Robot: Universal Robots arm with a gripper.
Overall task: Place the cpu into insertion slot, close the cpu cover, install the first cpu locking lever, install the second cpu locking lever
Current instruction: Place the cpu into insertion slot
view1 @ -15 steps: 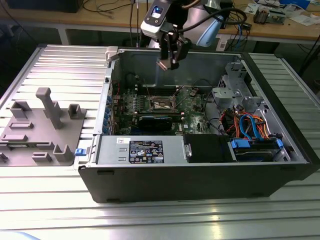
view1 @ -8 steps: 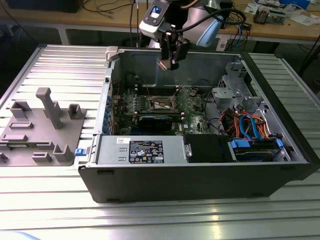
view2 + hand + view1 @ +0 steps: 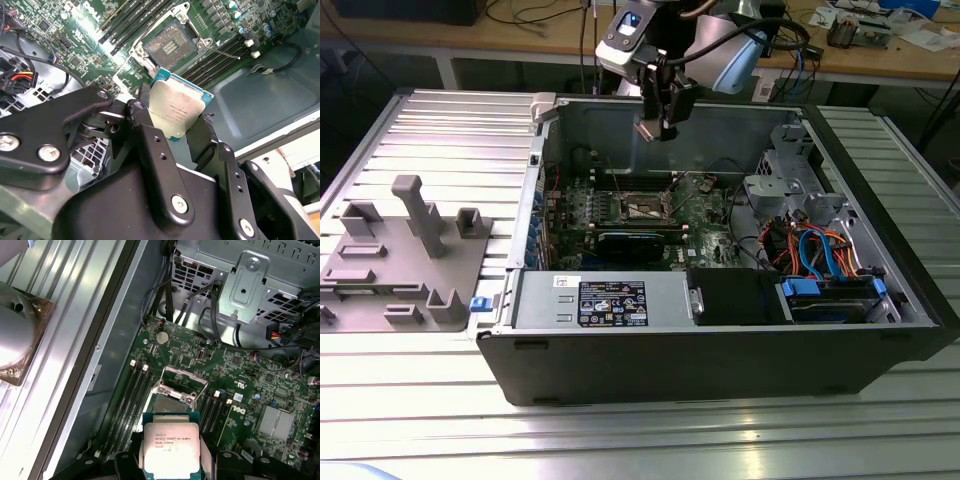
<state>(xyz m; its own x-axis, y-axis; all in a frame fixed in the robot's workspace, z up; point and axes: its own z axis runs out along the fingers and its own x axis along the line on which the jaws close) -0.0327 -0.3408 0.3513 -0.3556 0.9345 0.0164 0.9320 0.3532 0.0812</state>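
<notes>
Cpu (image 3: 176,107) gripped over open computer case (image 3: 670,362).
Gripper (image 3: 660,122) clamps the cpu by opposite edges, upper centre of the exterior view, well above the empty insertion slot (image 3: 647,207).

Robotics lab or workshop, judging by fittings. An opened computer case (image 3: 720,360) is sitting on a ribbed aluminium table (image 3: 430,130) beside a grey moulded fixture (image 3: 405,265). A wooden bench (image 3: 890,62) behind is carrying loose cables (image 3: 535,12) and clutter.
</notes>
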